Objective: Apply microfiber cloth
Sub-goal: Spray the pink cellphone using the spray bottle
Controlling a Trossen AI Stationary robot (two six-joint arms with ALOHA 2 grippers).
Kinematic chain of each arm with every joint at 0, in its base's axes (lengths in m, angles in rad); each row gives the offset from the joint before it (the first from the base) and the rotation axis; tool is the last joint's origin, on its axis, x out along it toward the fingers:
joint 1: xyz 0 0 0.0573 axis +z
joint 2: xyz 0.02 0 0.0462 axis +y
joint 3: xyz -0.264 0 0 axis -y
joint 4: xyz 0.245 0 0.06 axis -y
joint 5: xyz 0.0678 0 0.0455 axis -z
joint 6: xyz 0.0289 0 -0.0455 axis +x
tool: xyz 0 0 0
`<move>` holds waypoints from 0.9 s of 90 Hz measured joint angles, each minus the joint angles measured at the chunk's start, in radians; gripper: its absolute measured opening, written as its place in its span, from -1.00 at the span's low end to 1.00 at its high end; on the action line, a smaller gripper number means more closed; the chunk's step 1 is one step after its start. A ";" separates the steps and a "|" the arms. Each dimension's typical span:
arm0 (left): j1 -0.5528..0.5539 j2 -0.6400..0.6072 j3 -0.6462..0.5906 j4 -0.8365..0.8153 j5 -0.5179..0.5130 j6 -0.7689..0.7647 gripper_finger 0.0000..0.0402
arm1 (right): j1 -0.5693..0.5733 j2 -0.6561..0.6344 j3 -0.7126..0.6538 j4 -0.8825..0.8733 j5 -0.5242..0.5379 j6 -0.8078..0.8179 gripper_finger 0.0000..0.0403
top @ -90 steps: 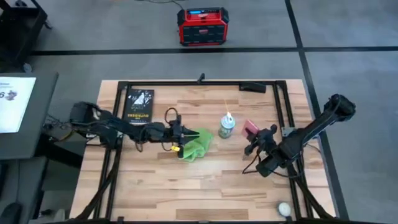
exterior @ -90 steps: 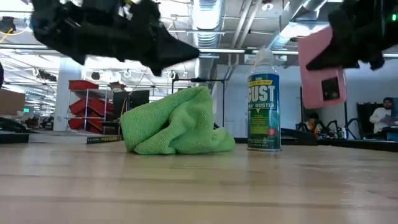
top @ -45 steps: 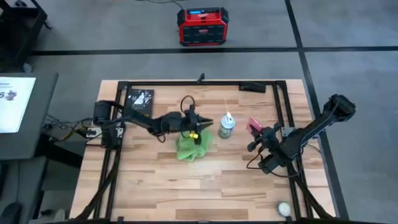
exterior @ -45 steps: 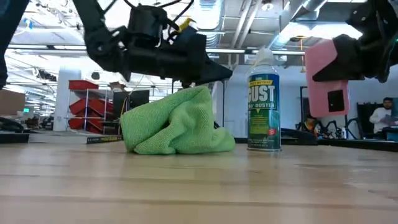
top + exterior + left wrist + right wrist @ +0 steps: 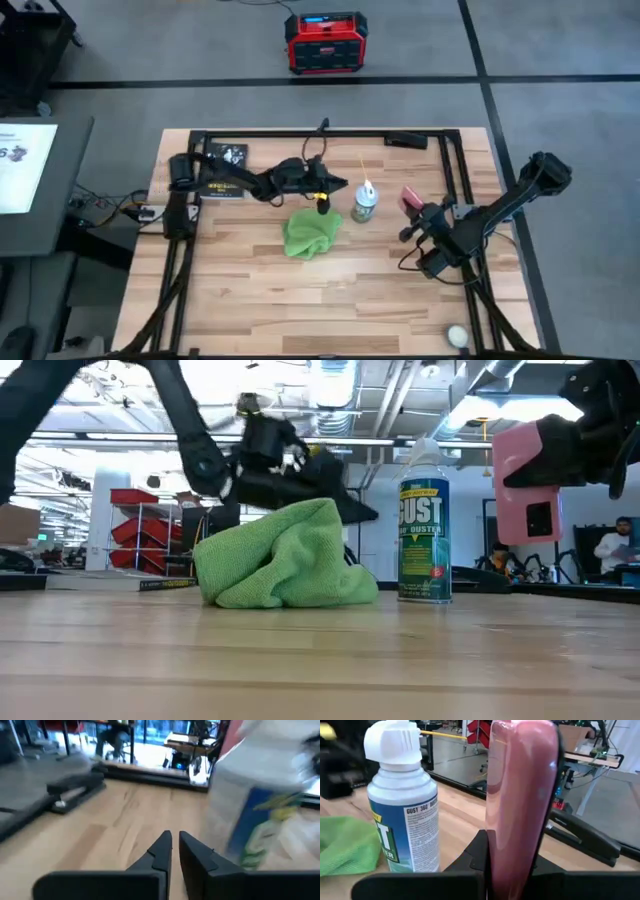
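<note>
Lime-green cloth (image 5: pixel 310 233). Pink phone (image 5: pixel 538 480). White duster can (image 5: pixel 424 530) with green-and-blue label, white lettering. Black book (image 5: pixel 222 170) with yellow lettering. Pale wood plank table (image 5: pixel 330 300), black frame. Red-and-black box (image 5: pixel 326 42) on grey floor.

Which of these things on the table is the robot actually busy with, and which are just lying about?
Part of the job:
- microfiber cloth, crumpled on the table
- pink phone, held up in the right end effector
- left end effector, shut and empty, beyond the cloth
- duster can

Just lying about:
- black book
- white ball near the table edge
</note>
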 joint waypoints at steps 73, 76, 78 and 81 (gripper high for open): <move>0.102 0.338 0.458 -0.169 0.736 0.164 -1.00 | 0.007 0.000 0.001 0.003 -0.017 -0.006 -0.94; 0.103 0.338 0.460 -0.180 0.775 0.167 -1.00 | 0.011 0.000 0.001 0.004 -0.017 -0.006 -0.94; 0.103 0.338 0.460 -0.187 0.794 0.167 -1.00 | 0.014 0.000 0.001 0.004 -0.017 -0.006 -0.94; 0.103 0.338 0.460 -0.201 0.820 0.166 -1.00 | 0.018 0.000 0.001 0.004 -0.017 -0.007 -0.94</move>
